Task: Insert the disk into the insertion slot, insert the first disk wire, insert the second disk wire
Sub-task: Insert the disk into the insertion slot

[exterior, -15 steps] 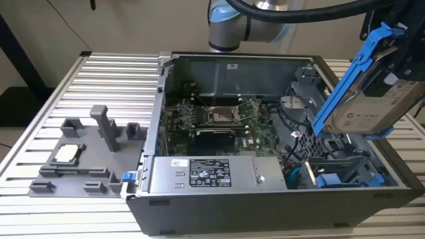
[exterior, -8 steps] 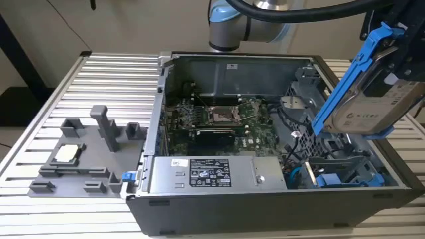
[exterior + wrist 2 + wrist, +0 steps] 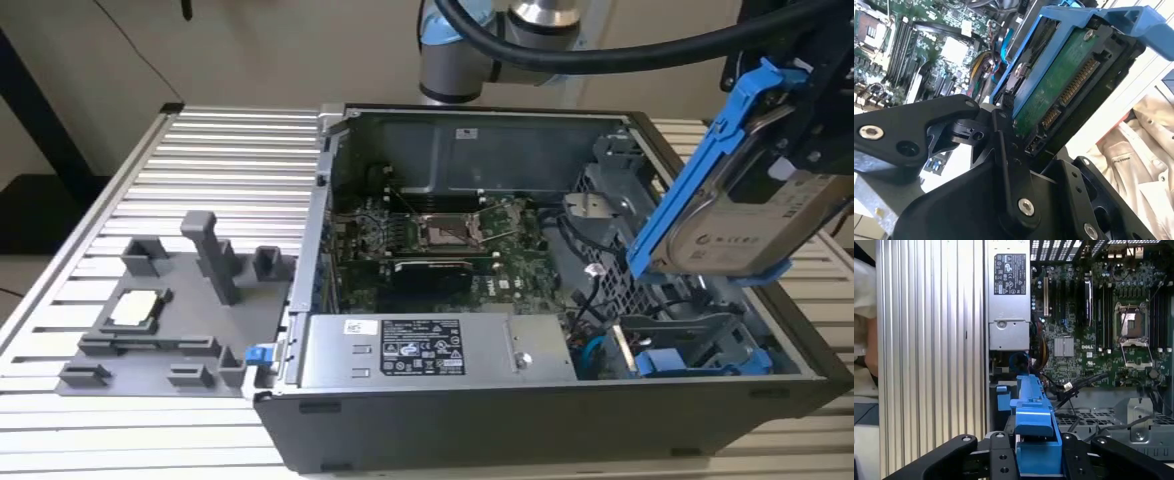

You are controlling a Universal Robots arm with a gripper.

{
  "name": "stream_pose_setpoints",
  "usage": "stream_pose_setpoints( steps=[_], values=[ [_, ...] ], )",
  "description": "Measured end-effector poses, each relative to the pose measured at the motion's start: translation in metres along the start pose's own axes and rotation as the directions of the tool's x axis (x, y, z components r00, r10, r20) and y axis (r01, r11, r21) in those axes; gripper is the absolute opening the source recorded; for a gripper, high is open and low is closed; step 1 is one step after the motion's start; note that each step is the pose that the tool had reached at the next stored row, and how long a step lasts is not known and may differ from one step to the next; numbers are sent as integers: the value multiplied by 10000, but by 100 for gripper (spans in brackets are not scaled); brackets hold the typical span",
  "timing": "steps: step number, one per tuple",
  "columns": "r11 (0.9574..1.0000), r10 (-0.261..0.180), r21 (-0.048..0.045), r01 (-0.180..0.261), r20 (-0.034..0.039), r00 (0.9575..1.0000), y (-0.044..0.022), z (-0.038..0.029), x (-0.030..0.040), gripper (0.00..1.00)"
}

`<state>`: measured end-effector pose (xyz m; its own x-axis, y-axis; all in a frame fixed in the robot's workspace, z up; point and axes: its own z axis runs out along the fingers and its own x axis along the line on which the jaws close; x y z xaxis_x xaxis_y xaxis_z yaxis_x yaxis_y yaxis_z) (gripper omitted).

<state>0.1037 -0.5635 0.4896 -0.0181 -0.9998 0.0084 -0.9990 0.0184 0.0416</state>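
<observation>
The disk, a silver-grey drive in a bright blue carrier, hangs tilted above the right side of the open computer case. My gripper is shut on it from the exterior view's upper right. The second wrist view shows the disk's green underside with its connectors, clamped in the gripper between black fingers. In the first wrist view the blue carrier edge sticks out of the gripper. The insertion slot, a grey bay with a perforated wall, lies just below the disk. Black and blue cables lie beside the bay.
Inside the case are the green motherboard and a grey power supply at the front. A grey fixture with small parts stands on the ribbed metal table at the exterior view's left. A person's pale sleeve is beside the table.
</observation>
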Motion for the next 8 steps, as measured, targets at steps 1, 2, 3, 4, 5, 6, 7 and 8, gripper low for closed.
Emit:
stream_pose_setpoints(
  steps=[1,2,3,4,5,6,7,8],
  values=[
    [10000,0,9,0,-1,10000,-1,13,4,33],
    [10000,0,16,0,0,10000,-2,27,8,33],
    [10000,0,23,0,0,10000,-3,40,11,33],
    [10000,1,30,-1,1,10000,-4,53,15,33],
    [10000,3,34,-3,1,10000,-6,66,17,33],
    [10000,2,36,-2,2,10000,-10,76,19,33],
    [10000,1,37,-1,0,10000,-16,84,19,33],
    [10000,2,37,-2,0,10000,-20,94,20,33]
  ],
)
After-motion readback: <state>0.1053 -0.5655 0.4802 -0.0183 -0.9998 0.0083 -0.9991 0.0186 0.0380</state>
